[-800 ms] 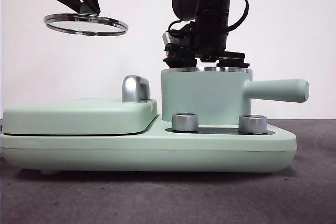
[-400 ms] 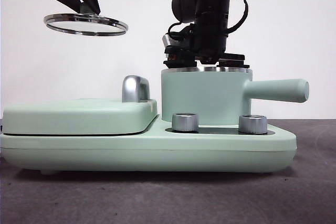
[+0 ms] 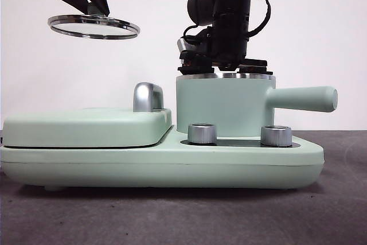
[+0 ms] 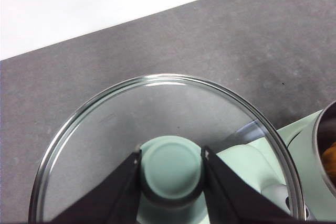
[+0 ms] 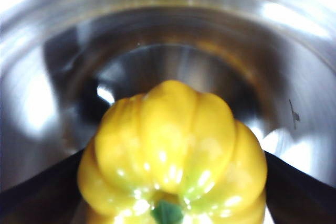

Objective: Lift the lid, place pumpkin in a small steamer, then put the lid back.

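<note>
My left gripper (image 4: 171, 153) is shut on the mint-green knob of the glass lid (image 4: 168, 103) and holds it level in the air. In the front view that lid (image 3: 94, 27) hangs high at the left, well apart from the small steamer (image 3: 223, 104). My right gripper (image 3: 223, 64) reaches down from above into the open steamer. In the right wrist view the yellow pumpkin (image 5: 173, 140) sits between the two black jaws, which are opening, low inside the steel wall of the steamer (image 5: 168, 30). From the front the pumpkin is hidden by the pot wall.
The steamer stands on a wide mint-green base (image 3: 160, 167) with two steel knobs (image 3: 202, 133). A flat griddle cover (image 3: 86, 127) with a chrome handle (image 3: 148, 97) fills the base's left half. The steamer's long handle (image 3: 301, 98) sticks out to the right.
The right arm has stayed in place over the steamer. The left gripper and the lid have stayed where they were.
</note>
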Robot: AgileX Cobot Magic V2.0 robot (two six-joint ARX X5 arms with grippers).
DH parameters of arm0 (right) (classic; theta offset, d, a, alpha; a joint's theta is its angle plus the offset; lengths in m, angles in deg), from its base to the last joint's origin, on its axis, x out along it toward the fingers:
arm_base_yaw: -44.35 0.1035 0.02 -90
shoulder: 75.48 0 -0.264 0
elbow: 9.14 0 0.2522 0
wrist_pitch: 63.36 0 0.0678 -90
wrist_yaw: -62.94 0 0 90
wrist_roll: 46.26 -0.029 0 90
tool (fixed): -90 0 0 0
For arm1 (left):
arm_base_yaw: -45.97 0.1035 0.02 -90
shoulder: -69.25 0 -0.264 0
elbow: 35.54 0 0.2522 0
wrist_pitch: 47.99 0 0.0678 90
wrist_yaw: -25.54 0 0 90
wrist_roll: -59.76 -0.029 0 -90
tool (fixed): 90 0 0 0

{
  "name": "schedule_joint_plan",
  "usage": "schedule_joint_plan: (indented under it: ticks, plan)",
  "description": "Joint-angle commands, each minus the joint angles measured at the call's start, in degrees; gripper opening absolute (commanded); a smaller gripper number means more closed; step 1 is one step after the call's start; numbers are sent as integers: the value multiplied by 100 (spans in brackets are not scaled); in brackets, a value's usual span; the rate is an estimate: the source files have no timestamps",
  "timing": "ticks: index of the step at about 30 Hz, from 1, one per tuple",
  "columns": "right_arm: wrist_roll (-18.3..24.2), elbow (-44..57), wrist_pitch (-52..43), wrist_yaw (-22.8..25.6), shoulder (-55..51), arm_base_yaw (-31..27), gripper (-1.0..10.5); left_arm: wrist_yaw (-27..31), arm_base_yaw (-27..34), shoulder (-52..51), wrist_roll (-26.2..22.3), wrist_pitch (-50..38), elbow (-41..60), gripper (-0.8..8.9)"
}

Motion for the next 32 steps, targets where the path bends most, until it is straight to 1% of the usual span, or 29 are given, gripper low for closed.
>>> schedule_joint_plan:
  ticks: [1,10,15,18,20,22,26,29,32]
  plan:
    - [44,-144,-11,9,173,52,511,-9,-13,-46,-11,-140,-153,80]
    - [46,-264,205,24,157,50,510,-9,-13,-46,2,-146,-153,80]
    - [13,-750,568,22,157,48,510,-9,-13,-46,7,-146,-153,80]
    - [-83,-1147,879,24,146,48,510,-9,-13,-46,13,-146,-153,80]
    - [-173,-1279,903,7,92,46,510,-9,-13,-46,31,-146,-153,80]
    - [-243,-1279,903,-90,-85,46,510,-9,-13,-46,59,-146,-153,80]
    - [-284,-1250,929,-105,-540,52,510,-9,-13,-46,76,-131,-153,80]
    - [-345,-1071,931,-133,-1084,66,509,-9,-13,-46,96,-105,-153,80]
    - [-396,-632,929,-240,-1814,138,509,-9,-13,-46,96,-52,-151,80]
